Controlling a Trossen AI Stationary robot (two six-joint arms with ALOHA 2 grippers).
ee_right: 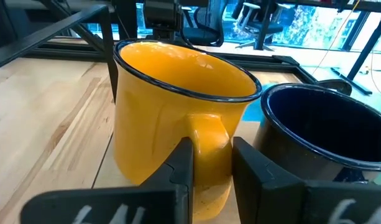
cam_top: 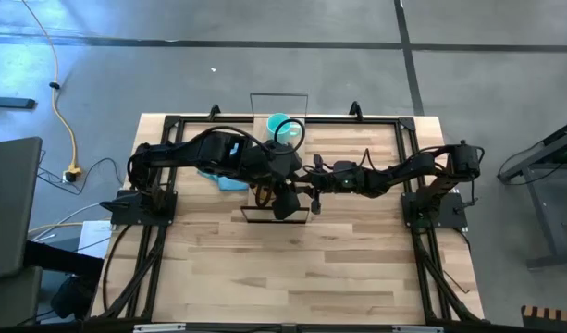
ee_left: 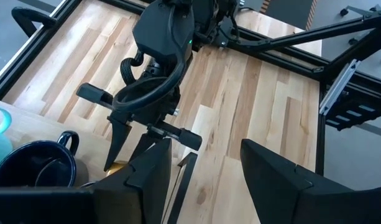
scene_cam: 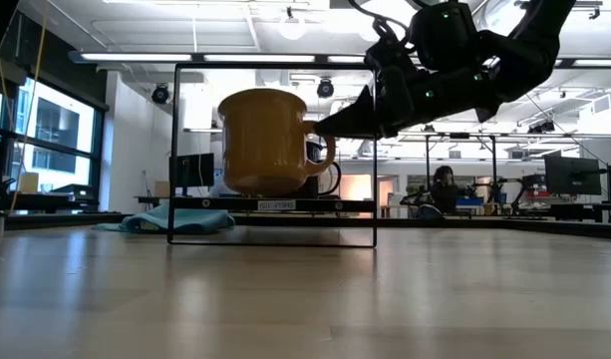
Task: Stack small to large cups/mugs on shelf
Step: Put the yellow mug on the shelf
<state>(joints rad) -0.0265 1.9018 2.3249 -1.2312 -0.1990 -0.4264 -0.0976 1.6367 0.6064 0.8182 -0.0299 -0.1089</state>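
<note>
On the shelf (scene_cam: 275, 205) stands the orange mug (ee_right: 178, 112), its handle clamped between the fingers of the right tool (ee_right: 212, 165). Just beside it sits the black mug (ee_right: 321, 134). Above them, the left tool (ee_left: 206, 165) hangs with fingers apart, holding nothing.

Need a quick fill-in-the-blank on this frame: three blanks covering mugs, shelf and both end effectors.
1. The right end effector is closed on the ____ of the orange mug.
2. The orange mug stands upright on the ____.
3. Right beside the orange mug stands the ____ mug.
4. The left end effector is ____ and holds nothing.

Missing words: handle; shelf; black; open
</note>
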